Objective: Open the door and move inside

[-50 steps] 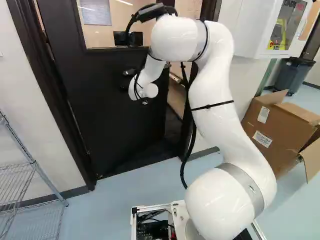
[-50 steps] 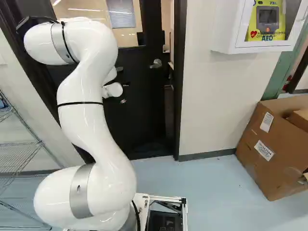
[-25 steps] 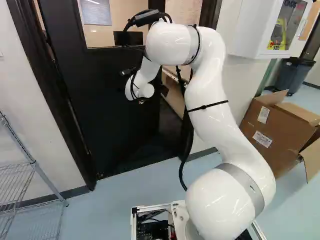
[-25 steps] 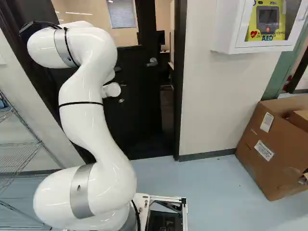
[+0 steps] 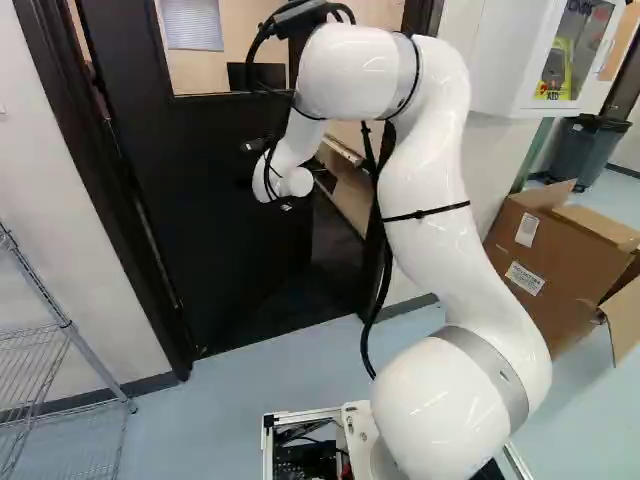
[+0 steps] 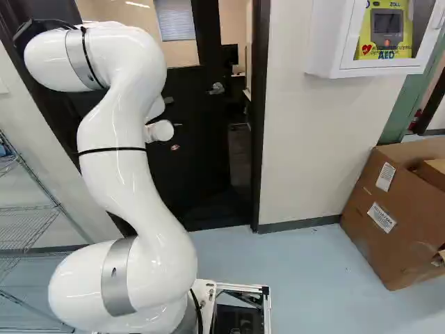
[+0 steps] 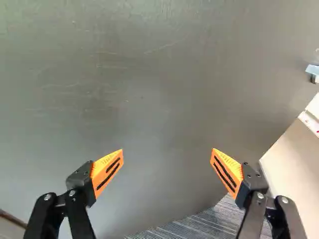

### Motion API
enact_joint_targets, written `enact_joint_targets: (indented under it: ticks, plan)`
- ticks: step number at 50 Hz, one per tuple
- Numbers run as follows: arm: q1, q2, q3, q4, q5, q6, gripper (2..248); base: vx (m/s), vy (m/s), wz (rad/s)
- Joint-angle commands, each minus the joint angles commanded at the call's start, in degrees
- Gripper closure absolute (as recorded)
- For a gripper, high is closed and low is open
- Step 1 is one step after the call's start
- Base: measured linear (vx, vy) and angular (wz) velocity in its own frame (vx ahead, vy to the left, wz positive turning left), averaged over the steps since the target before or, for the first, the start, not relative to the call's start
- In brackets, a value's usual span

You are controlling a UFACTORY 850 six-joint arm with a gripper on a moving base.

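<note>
The jaws stand wide apart, holding nothing, the door (image 7: 144, 89) right ahead of them. It's partly open; swinging it wider and getting the base (image 6: 240, 286) inside look left to do.

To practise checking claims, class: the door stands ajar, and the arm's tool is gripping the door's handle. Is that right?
Not quite: the door does stand ajar, but the tool is not gripping its handle. The wrist view shows it open, fingers apart, facing the door's flat surface.
</note>
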Motion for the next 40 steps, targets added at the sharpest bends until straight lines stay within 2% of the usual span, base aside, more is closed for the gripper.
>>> enact_joint_targets:
  ticks: [18,40]
  plan:
    - [-1.2,4.8,6.4,0.5,0.0,0.0,3,0.000,0.000,0.000]
    - [-3.1,10.6,13.8,3.9,0.0,0.0,3,0.000,0.000,0.000]
